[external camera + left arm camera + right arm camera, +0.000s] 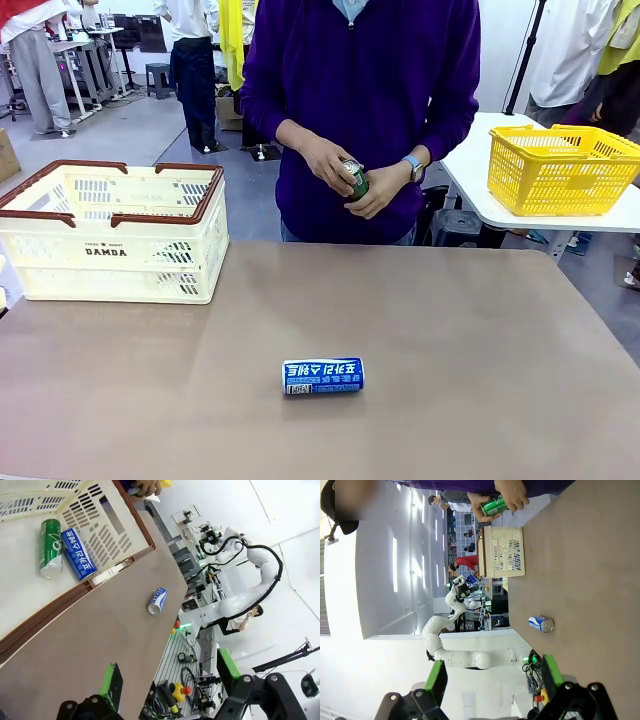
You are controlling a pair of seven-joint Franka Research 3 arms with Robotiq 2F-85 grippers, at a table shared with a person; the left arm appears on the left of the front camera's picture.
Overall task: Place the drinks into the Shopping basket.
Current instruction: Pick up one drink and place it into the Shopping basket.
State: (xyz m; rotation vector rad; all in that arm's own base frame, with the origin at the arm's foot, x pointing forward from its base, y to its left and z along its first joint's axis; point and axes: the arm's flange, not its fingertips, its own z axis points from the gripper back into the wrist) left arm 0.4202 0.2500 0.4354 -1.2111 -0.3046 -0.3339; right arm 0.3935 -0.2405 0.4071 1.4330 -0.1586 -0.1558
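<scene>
Front view showed a blue can (323, 376) lying on its side near the middle of the table (480, 340), well apart from the Shopping basket (110, 250), which stood at the table's far left corner. At the far side a person held a green can (355, 180) between both hands (328, 163), above the table's far edge and not yet set down. A yellow basket (560, 170) sat on a separate white table to the right and seemed to play no part. From the left wrist view, looking down into the crate, a stowed green can (50, 547) and a stowed blue can (78, 553) already lay side by side on its floor, touching or nearly so. The left gripper (170, 677) stood with its fingers spread wide and nothing between them, hanging above the table beside the crate's brown rim. The right gripper (492, 677) was likewise spread and empty, well back from the loose can. By my reading the task was partway done: two drinks were in, one waited on the table and one was in the person's hands. The next move would probably call for one arm to come down over the lying blue can, turn its fingers across the can's round body, and close gently so it would not roll away.
</scene>
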